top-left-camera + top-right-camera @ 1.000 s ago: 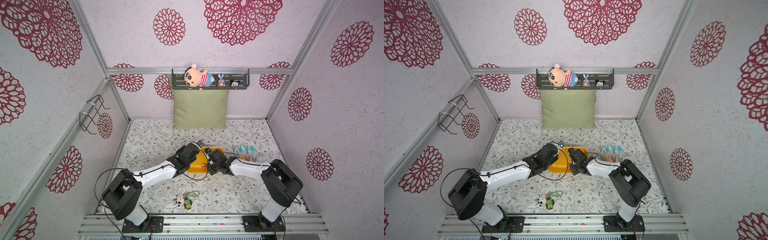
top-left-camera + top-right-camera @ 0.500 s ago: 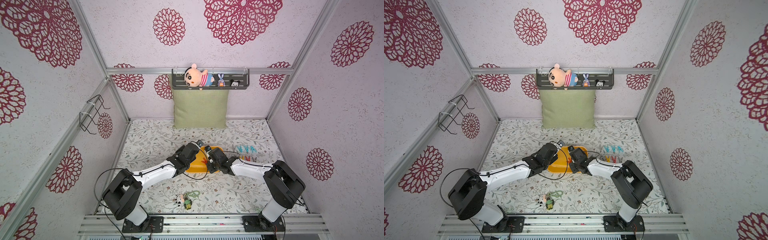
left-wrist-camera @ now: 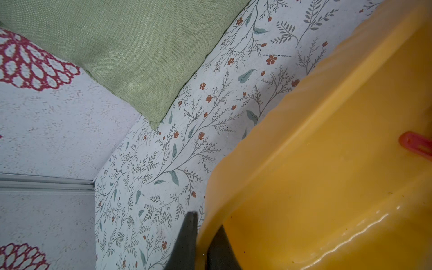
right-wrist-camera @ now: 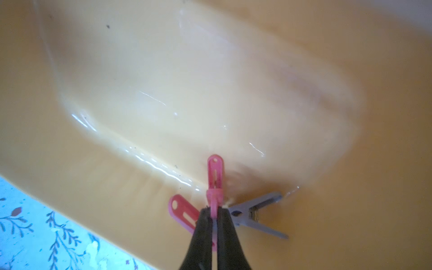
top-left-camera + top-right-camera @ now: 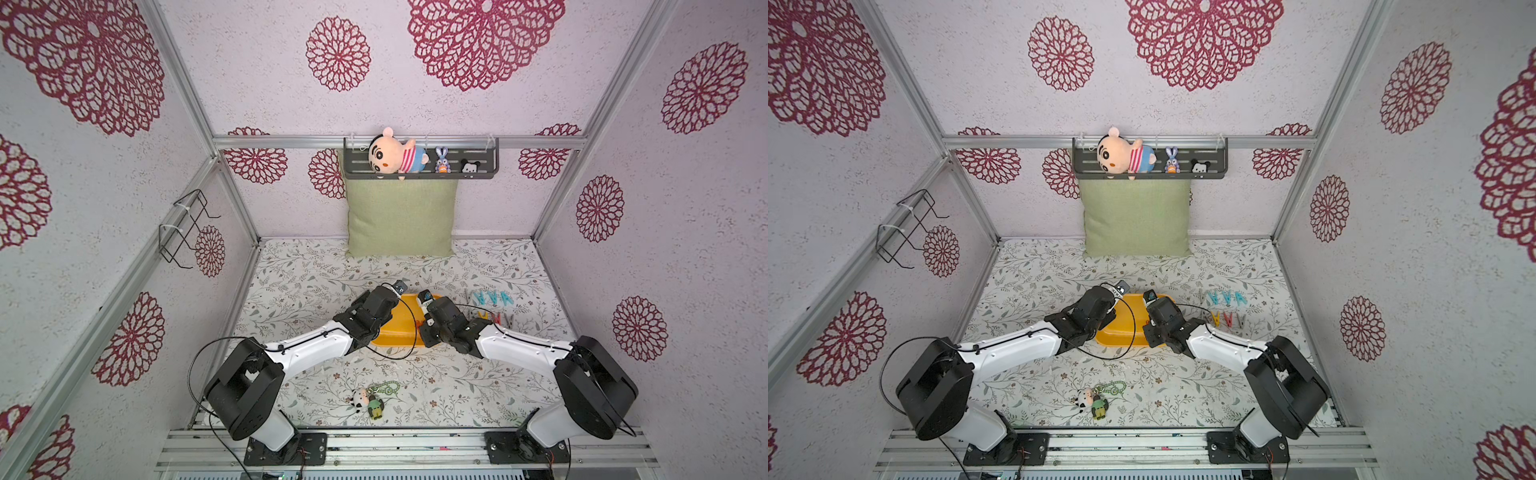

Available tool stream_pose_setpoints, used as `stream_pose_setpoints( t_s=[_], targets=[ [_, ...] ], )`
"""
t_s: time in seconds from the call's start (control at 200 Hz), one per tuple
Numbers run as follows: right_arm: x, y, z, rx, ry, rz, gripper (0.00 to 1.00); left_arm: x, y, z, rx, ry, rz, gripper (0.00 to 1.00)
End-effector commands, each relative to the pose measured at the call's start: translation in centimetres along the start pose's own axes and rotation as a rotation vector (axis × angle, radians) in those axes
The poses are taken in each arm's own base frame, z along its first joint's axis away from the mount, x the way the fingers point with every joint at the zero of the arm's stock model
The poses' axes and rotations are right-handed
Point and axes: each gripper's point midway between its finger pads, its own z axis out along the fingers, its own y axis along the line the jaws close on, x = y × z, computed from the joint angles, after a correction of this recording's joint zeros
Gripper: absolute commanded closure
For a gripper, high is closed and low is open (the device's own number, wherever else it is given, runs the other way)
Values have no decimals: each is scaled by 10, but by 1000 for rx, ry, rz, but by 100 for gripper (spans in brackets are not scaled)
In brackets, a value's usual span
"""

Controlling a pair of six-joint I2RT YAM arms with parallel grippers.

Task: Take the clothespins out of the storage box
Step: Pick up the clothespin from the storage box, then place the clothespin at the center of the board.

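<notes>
Pinching a red A-shaped clothespin (image 4: pixel 215 173), the right gripper (image 4: pixel 213 211) stands inside the glossy yellow storage box (image 4: pixel 140 93), a grey clothespin (image 4: pixel 254 211) just beside it. The left gripper (image 3: pixel 205 225) clamps the box rim.

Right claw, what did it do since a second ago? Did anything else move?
The right claw squeezed shut on a red clothespin inside the yellow box. Same as before: the left claw pinches the box's edge, the box sits in place, and the clothespins on the table lie where they were.
</notes>
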Motion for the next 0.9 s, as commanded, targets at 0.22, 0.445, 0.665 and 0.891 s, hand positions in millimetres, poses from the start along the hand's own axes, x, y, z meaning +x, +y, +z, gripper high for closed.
stream_pose_setpoints(
  t_s=[0.22,0.445,0.665,0.891],
  targets=[
    [-30,4,-41,-60,-117,119,100,16,-10,2,32,64,80,100],
    [-35,-12,-79,-44,-136,221,100,15,-9,1,32,65,79,100],
    [-6,-62,-108,80,-55,357,100,14,-8,1,28,62,75,100],
    [36,-133,-130,324,99,513,100,15,-8,0,30,64,76,100]
  ],
)
